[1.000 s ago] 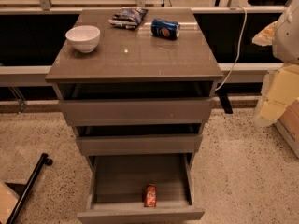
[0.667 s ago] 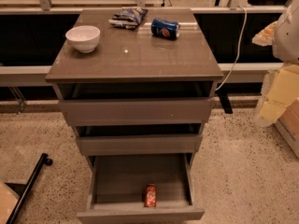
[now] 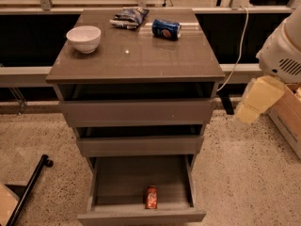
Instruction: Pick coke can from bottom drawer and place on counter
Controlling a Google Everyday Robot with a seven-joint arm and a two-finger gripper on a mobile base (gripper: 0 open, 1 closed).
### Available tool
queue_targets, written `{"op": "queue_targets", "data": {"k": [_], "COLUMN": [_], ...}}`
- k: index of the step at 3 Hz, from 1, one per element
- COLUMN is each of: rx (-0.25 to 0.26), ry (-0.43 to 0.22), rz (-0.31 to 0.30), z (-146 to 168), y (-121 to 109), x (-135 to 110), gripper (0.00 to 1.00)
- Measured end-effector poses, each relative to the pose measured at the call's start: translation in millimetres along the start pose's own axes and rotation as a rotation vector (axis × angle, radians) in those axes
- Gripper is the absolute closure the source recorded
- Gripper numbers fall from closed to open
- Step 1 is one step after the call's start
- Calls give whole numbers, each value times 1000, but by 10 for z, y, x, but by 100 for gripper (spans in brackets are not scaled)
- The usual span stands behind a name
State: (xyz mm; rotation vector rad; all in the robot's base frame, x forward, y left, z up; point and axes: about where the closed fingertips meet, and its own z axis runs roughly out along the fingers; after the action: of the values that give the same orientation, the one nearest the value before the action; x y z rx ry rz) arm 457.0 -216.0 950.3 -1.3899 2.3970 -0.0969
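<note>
Three drawers in one grey-brown cabinet, standing on speckled terrazzo floor [image 3: 244, 173], with a dark window ledge behind. On the glossy counter [image 3: 141, 60]: white bowl [image 3: 83, 38] at left, chip bag [image 3: 129, 18] at the back, blue Pepsi can [image 3: 166, 28] on its side beside the bag. Top drawer [image 3: 136, 112] and middle drawer [image 3: 138, 145] pulled out only slightly. Bottom drawer [image 3: 117, 182] pulled out far, grey inside. Coke can [image 3: 151, 197] inside that drawer, close to the front wall, a little right of centre; upright or lying, cannot tell. White cable [image 3: 240, 46] hanging down behind the cabinet's right side. Cardboard box [image 3: 288, 117] at the far right, black pole [image 3: 28, 189] slanting across the floor at lower left.

Versus a second ago: bowl, bag, both cans and all drawers in the same spots. Only the arm differs, its cream end now reaching a bit further in toward the cabinet.

Gripper [image 3: 256, 102] at the right edge, beside the cabinet at about top-drawer height, off the counter and well apart from the coke can. Parted or clenched: cannot tell.
</note>
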Motion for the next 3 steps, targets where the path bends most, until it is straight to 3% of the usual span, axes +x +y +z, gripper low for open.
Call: {"op": "queue_targets", "data": {"k": [1,2,3], "rx": [5,-13,-96], "ry": [-3,10,1], "rz": [79,100,248], "z": [-18,88,646], "y": [4,13,112], "x": [-7,-64,-232], "gripper": [0,0,0]}}
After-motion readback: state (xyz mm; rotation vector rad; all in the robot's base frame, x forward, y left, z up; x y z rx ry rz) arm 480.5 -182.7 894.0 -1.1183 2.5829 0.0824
